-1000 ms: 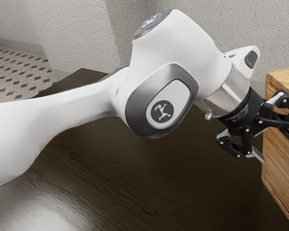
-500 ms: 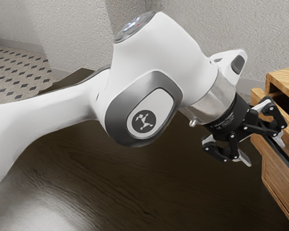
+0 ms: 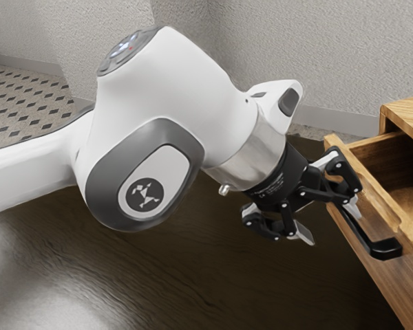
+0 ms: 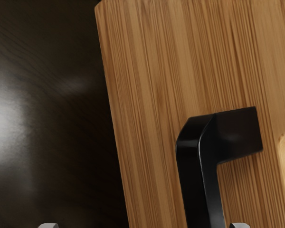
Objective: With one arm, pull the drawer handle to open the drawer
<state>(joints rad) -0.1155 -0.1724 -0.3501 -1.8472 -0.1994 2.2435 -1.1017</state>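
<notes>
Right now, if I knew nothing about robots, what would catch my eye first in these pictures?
The big white arm comes first, sweeping in from the exterior view's left over a dark table. Next is its black gripper, with open fingers on either side of a black handle. That handle is on a wooden drawer, which stands partly open at the exterior view's right.
</notes>
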